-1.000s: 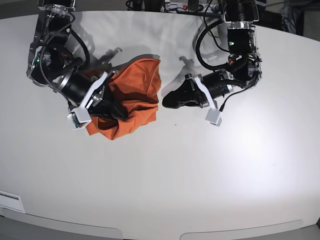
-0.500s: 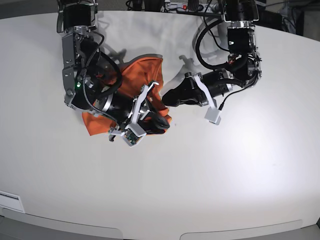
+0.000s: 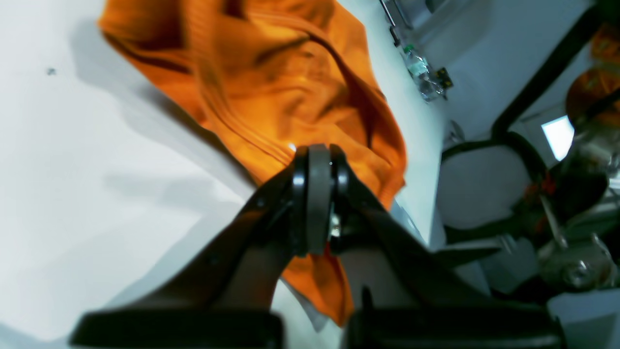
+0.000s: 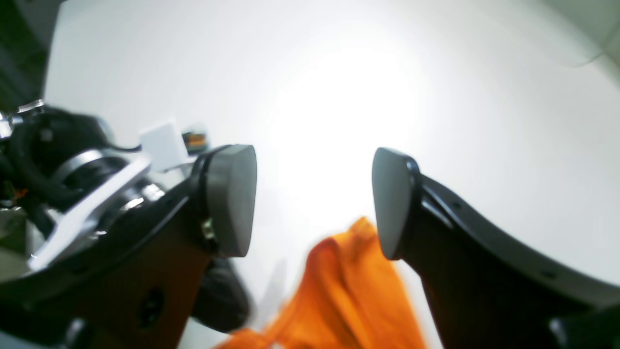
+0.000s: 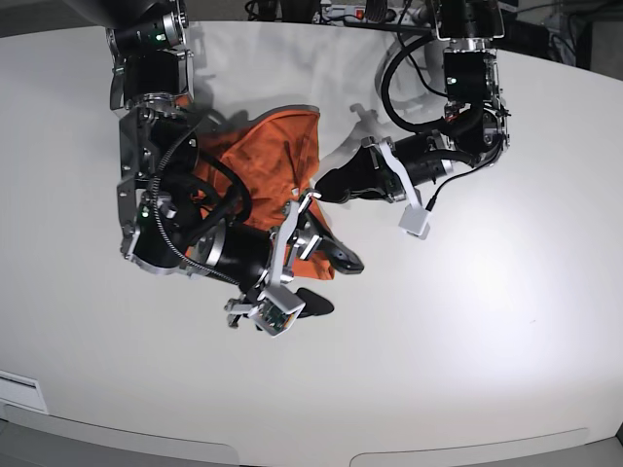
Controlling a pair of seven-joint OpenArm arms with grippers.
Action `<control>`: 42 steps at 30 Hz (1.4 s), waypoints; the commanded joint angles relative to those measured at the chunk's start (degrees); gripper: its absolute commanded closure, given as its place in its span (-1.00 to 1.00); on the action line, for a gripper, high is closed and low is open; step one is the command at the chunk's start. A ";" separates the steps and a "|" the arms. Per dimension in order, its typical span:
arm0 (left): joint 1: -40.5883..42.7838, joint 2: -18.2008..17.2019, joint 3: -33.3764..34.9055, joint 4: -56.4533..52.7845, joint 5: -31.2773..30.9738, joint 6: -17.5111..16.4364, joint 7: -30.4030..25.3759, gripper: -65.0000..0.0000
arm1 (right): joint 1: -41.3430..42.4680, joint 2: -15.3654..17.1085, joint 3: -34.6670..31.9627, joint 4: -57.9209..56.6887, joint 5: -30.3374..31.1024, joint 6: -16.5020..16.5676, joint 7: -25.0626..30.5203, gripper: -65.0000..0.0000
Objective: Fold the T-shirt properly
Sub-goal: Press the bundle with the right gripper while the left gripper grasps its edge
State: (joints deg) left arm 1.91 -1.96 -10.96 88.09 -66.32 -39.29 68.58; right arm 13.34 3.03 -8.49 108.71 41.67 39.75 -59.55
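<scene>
The orange T-shirt (image 5: 265, 161) lies crumpled on the white table (image 5: 467, 331), at the back and left of centre. My left gripper (image 5: 323, 184) is at the shirt's right edge. In the left wrist view its pads (image 3: 317, 194) are pressed together and the orange fabric (image 3: 271, 87) runs up to and under them. My right gripper (image 5: 329, 282) is open in front of the shirt, its arm lying across the cloth. In the right wrist view (image 4: 315, 203) the jaws stand wide apart and empty, with a fold of the shirt (image 4: 358, 291) just below them.
Cables and equipment (image 5: 341, 12) sit along the table's back edge. A white label (image 5: 19, 391) is at the front left corner. Beyond the table's edge, the left wrist view shows a chair (image 3: 479, 189) and clutter.
My right arm has swung from the shirt's left side across it to the front and right, and its jaws are now open. My left gripper has crept a little towards the shirt's edge.
</scene>
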 commanded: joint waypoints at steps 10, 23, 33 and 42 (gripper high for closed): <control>-0.61 -4.04 0.90 4.31 -11.93 -0.71 5.25 1.00 | -4.87 9.33 11.93 0.94 0.31 0.25 1.11 -0.03; 0.33 -3.45 22.21 14.97 23.12 -0.68 -6.95 1.00 | -2.80 14.99 9.86 -15.47 -6.12 0.25 13.97 1.00; 0.17 -4.92 27.02 14.88 42.29 6.25 -16.02 1.00 | 1.27 20.17 1.25 -26.27 -8.79 0.25 14.95 1.00; -3.02 -10.84 27.06 6.05 46.88 6.56 -24.09 1.00 | -4.98 25.33 2.45 -26.21 -3.96 0.25 13.73 1.00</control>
State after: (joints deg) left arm -0.43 -12.25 16.27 93.89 -21.43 -33.56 43.09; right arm 7.27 27.29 -6.52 81.73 38.35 39.92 -45.39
